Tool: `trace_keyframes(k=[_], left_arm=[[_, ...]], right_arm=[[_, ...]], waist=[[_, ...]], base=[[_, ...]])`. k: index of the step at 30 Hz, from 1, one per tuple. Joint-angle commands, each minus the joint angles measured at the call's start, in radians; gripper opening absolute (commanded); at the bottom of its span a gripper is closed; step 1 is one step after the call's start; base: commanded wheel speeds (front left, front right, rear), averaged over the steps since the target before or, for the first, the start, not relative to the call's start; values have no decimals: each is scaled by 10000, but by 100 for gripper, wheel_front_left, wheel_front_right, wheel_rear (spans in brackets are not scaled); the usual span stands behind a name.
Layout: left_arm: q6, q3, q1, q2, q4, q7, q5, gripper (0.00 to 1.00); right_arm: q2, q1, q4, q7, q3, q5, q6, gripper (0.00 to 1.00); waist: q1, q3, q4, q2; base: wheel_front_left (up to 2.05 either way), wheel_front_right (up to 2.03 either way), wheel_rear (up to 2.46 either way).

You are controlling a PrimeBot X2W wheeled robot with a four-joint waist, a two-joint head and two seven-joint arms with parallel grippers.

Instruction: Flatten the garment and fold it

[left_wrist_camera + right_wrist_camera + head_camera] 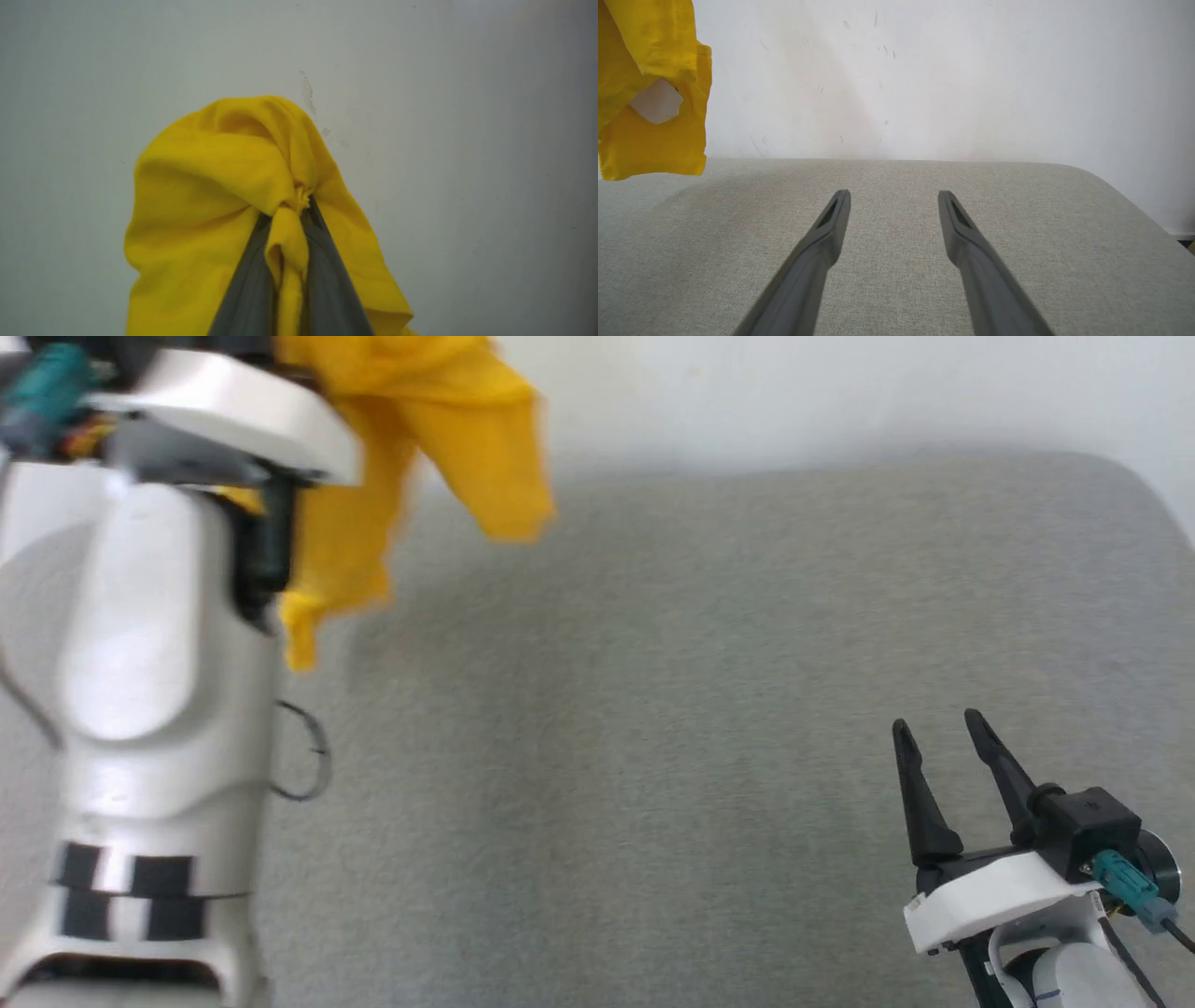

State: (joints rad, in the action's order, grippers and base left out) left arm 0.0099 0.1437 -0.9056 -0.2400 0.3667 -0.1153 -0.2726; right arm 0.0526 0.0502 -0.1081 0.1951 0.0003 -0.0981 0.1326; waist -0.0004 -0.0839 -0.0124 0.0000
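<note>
The garment, a bright yellow T-shirt, hangs bunched in the air at the upper left of the head view, clear of the grey cushion. My left gripper is shut on the garment, a fold of cloth pinched between its dark fingers and draping over them. In the right wrist view the garment dangles at the upper left above the cushion. My right gripper rests low at the right, open, with nothing between its fingers.
My pale left forearm rises along the left side of the head view. A white wall stands behind the cushion. The cushion's rounded far right corner drops off toward the floor.
</note>
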Motion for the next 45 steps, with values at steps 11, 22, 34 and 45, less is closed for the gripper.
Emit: trace_keyframes(k=[11,22,34,45], left_arm=[[-378,1393,1379,1809,1493,940,-1549,0],[-347,4282,3021,1894,3856,5514,-2746,100],[-205,4683,3772,1876,2183,2210,-2923,100],[1411,3136,5686,757,-787,-1443,-1671,100]], right_arm=[[-23,-432,348,-504,211,-90,-19,100],[-23,-527,334,-849,377,-411,-19,100],[-24,-522,367,-992,414,-457,-19,100],[-24,-336,871,-1202,483,-801,-19,100]], waist=[[5,876,-2077,0],[5,595,-2398,0],[5,662,-1901,0],[5,467,-854,0]], base=[[0,0,0],[0,0,0],[0,0,0],[0,0,0]])
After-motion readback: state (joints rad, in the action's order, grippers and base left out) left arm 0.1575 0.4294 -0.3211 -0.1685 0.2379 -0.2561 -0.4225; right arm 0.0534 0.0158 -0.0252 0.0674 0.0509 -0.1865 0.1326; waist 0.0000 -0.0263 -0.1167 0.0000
